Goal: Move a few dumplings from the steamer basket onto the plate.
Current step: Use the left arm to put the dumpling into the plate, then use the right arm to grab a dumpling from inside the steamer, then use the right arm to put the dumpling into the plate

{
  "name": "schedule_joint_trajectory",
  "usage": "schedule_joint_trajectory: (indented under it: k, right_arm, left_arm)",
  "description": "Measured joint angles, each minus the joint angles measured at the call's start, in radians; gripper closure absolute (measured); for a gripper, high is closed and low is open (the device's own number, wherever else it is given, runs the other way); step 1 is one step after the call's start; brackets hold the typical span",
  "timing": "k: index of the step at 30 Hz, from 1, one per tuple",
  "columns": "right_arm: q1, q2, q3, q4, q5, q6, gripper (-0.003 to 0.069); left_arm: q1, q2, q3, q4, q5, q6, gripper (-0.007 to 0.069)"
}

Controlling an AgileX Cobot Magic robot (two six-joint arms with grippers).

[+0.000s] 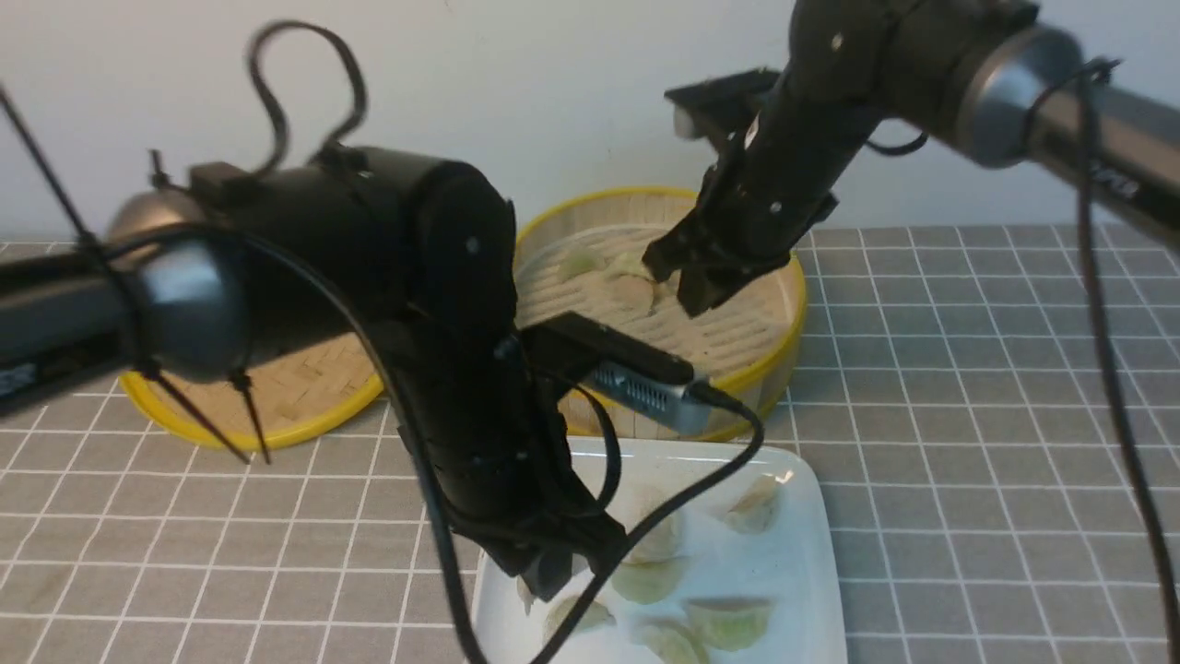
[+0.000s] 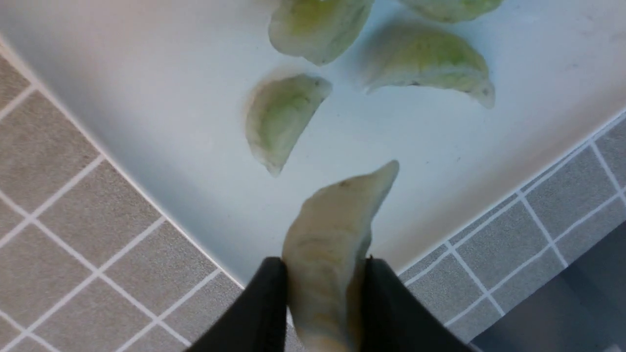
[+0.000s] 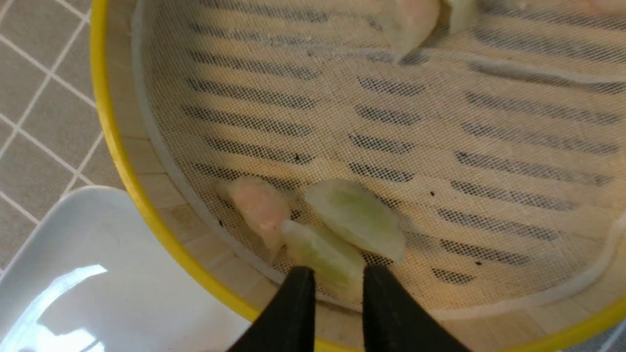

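While my left hand [image 2: 324,268] clamps a dumpling [image 2: 337,220] over the plate's [image 2: 146,98] near corner, by loose dumplings [image 2: 279,117], my right hand [image 3: 337,288] hovers over a second dumpling [image 3: 323,256] inside the basket [image 3: 102,88] just beyond the plate on the bench [image 1: 968,415].

Our left arm [image 1: 433,304] enters from nine o'clock in the front view, elbow bent and wrist pitched down toward six o'clock. Our left gripper [image 1: 549,577] pinches one dumpling [image 2: 332,234] between its fingers [image 2: 264,303]. Our right arm [image 1: 830,101] reaches in from two o'clock, wrist angled down. Our right gripper [image 1: 678,281] is slightly open and empty.
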Motion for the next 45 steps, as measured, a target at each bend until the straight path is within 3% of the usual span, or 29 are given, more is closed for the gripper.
schedule_joint_trajectory:
  k: [4, 10, 12, 19, 21, 23, 26, 27, 28, 30, 33, 41, 45]
  right_arm:
    - [0.001, 0.061, -0.005, -0.014, 0.000, -0.027, 0.0306]
    - [0.001, 0.118, -0.005, -0.032, 0.000, -0.034, 0.0148]
    - [0.001, 0.122, -0.005, -0.032, 0.000, -0.034, 0.0132]
    - [0.002, 0.156, -0.009, -0.024, -0.021, -0.034, 0.0127]
    - [0.002, 0.160, -0.012, -0.017, -0.025, -0.034, 0.0137]
    - [0.002, 0.168, -0.014, -0.020, -0.025, -0.035, 0.0219]
    - [0.003, 0.171, -0.024, -0.020, -0.017, -0.038, 0.0456]
    - [0.003, 0.174, -0.035, -0.020, -0.007, -0.037, 0.0489]
    - [0.003, 0.174, -0.035, -0.020, -0.006, -0.037, 0.0489]
    - [0.003, 0.172, -0.062, -0.021, -0.005, -0.030, 0.0479]
    - [0.003, 0.135, -0.069, -0.024, -0.006, -0.016, 0.0479]
    - [0.003, -0.101, -0.007, -0.007, -0.005, 0.021, 0.0479]
    - [0.003, -0.301, 0.225, 0.073, -0.004, 0.026, 0.0479]
  left_arm:
    - [-0.001, 0.060, 0.000, -0.002, 0.004, 0.000, 0.0458]
    - [-0.001, 0.135, 0.000, -0.009, 0.026, 0.000, 0.0458]
    - [-0.001, 0.145, 0.000, -0.011, 0.027, 0.008, 0.0442]
    - [-0.001, 0.155, 0.000, -0.014, 0.017, 0.028, 0.0147]
    - [-0.001, 0.155, 0.000, -0.014, 0.011, 0.029, 0.0106]
    - [-0.001, 0.155, -0.014, -0.011, 0.022, 0.028, 0.0081]
    - [-0.001, 0.144, -0.050, 0.013, 0.050, 0.014, 0.0156]
    - [-0.001, 0.128, -0.062, 0.029, 0.054, 0.003, 0.0211]
    - [-0.001, 0.120, -0.063, 0.036, 0.055, -0.001, 0.0237]
    - [-0.001, 0.037, -0.081, 0.088, 0.055, -0.027, 0.0420]
    - [-0.001, -0.085, -0.082, 0.149, 0.062, -0.058, 0.0585]
    - [-0.001, -0.371, -0.083, 0.245, 0.090, -0.142, 0.0629]
    - [-0.001, -0.540, -0.081, 0.258, 0.103, -0.168, 0.0629]
